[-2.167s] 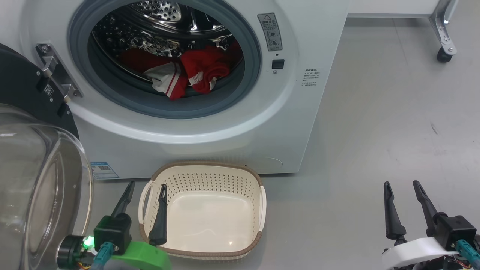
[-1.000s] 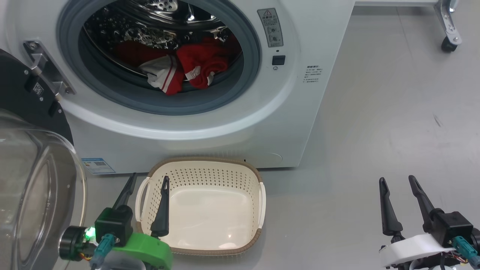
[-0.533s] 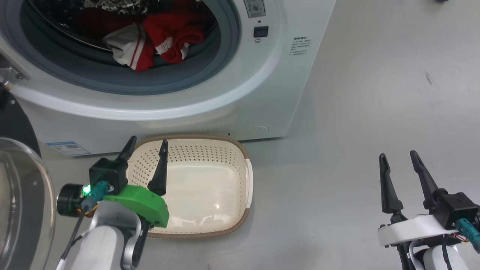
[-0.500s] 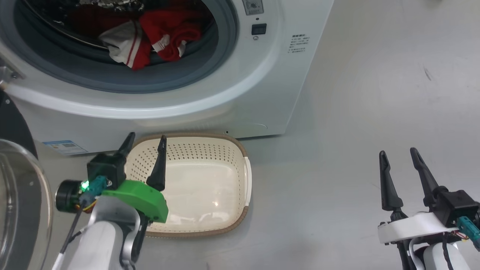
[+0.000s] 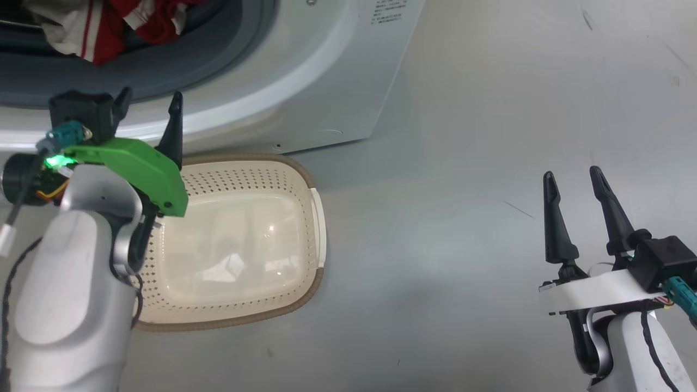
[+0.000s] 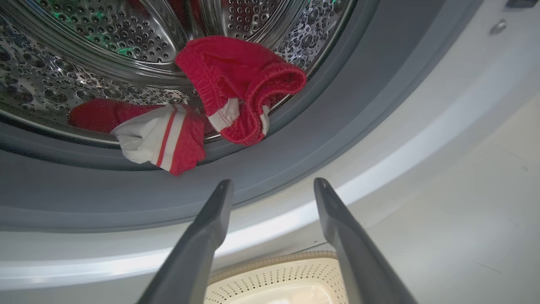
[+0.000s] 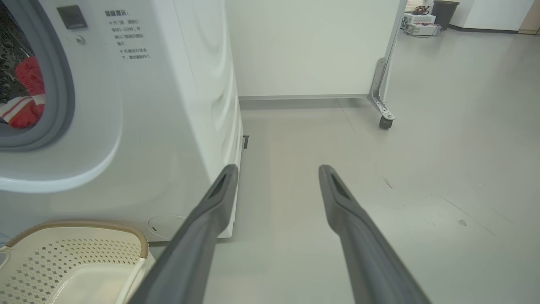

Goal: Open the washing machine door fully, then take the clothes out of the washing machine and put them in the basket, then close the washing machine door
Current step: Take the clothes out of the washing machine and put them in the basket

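Observation:
The washing machine [image 5: 305, 81] stands with its drum mouth uncovered; its door is out of view. Red clothes [image 5: 95, 27] with white stripes lie at the drum's front lip, hanging onto the grey gasket [image 6: 320, 122]. In the left wrist view the clothes [image 6: 240, 84] sit just beyond and above my fingertips. My left gripper [image 5: 151, 97] is open and empty, raised in front of the machine's lower rim, above the basket's far left corner. The cream basket [image 5: 305, 294] sits empty on the floor against the machine. My right gripper [image 5: 570, 175] is open and empty over bare floor, far right.
A white panel on a metal leg with a black caster [image 7: 383, 122] stands behind and to the right of the machine. Grey floor [image 5: 463, 190] stretches between the basket and my right gripper. The steel drum [image 6: 105, 38] is deep and shiny.
The head camera has tipped down and shifted, pushing the machine up and left in the picture. My left gripper has moved from the basket's edge toward the drum mouth. The right gripper has moved too.

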Controlling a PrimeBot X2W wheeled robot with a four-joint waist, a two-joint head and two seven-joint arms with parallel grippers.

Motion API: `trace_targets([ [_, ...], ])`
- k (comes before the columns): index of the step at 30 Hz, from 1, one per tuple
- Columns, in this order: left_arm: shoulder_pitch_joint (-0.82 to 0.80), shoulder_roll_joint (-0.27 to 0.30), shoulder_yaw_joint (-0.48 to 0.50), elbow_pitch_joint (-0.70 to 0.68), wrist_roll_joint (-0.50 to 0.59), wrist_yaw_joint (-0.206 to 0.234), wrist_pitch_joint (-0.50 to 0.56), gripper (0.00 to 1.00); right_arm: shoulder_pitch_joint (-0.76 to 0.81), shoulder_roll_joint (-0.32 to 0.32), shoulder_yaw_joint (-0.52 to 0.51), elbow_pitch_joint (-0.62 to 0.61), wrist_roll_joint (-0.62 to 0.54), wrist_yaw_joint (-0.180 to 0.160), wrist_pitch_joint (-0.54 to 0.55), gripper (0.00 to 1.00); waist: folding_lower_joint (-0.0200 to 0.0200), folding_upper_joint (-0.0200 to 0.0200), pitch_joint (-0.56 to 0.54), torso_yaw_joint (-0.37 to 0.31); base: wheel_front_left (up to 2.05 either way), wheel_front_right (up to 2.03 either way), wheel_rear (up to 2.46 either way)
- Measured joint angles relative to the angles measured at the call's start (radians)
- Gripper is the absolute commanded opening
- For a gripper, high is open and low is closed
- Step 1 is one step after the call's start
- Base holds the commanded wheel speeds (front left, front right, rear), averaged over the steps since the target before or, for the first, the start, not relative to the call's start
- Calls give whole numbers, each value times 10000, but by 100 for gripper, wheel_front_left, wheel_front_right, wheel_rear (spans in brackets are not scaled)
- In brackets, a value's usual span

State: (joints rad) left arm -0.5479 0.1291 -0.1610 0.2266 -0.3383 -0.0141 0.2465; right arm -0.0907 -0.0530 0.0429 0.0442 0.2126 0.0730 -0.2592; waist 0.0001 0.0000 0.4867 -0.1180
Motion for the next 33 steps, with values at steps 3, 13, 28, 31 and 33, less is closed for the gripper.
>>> trace_targets([
  [3, -669, 153, 111, 278, -151, -184, 376, 100, -227, 29, 65, 2, 8, 48, -2, 100, 0, 0, 339, -228, 0, 0, 0],
  [13, -2737, 802, 558, 988, -410, -451, 1239, 100, -773, 86, 320, 121, 299, 54, -2, 100, 1, 0, 1194, -937, 0, 0, 0],
  [28, -3683, 1436, 974, 2803, -399, -485, 1751, 100, -995, 128, 568, 410, 723, 65, -2, 100, 0, 0, 1632, -1763, 0, 0, 0],
  [31, -3794, 1429, 999, 3091, -412, -435, 1753, 40, -1071, 128, 591, 420, 786, 38, -2, 100, 0, 0, 1658, -1855, 0, 0, 0],
  [33, -3909, 1417, 972, 3221, -412, -437, 1749, 0, -1072, 128, 562, 422, 788, 25, -2, 100, 0, 0, 1675, -1884, 0, 0, 0],
])
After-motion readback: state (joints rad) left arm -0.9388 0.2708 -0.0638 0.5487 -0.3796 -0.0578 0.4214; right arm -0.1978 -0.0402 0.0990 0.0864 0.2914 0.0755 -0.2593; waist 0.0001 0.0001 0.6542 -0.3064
